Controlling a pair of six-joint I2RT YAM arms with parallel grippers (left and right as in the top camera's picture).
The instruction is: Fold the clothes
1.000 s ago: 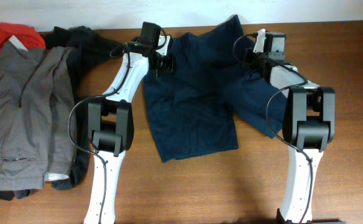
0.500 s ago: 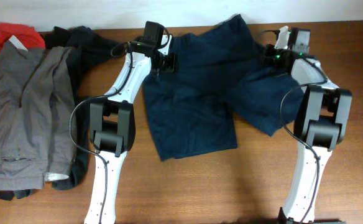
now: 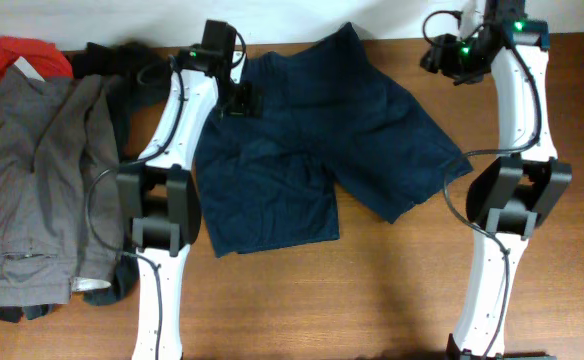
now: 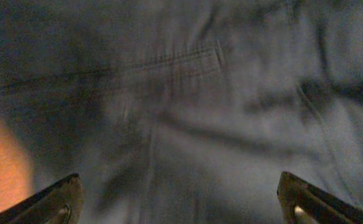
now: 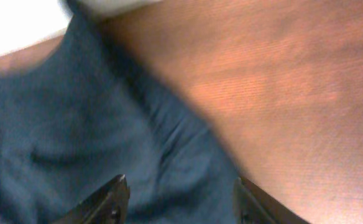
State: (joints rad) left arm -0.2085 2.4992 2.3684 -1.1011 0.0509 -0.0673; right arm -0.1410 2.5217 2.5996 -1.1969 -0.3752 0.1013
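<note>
**Both jaws open, shorts spread on the table**

So the left gripper (image 4: 181, 202) gapes wide right over the shorts (image 3: 302, 150), nothing in it. The right gripper (image 5: 181, 200) is parted and empty too, above the shorts' edge and bare table (image 3: 392, 290). Four garments: shorts in the middle, with grey trousers (image 3: 42, 180), black garment (image 3: 132, 65) and red piece (image 3: 27, 52) piled left. Both arms are stretched toward the far edge.

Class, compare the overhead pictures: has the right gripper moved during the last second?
Yes. The right gripper has shifted toward the far edge of the table and to the right, judged against that fixed edge.
</note>
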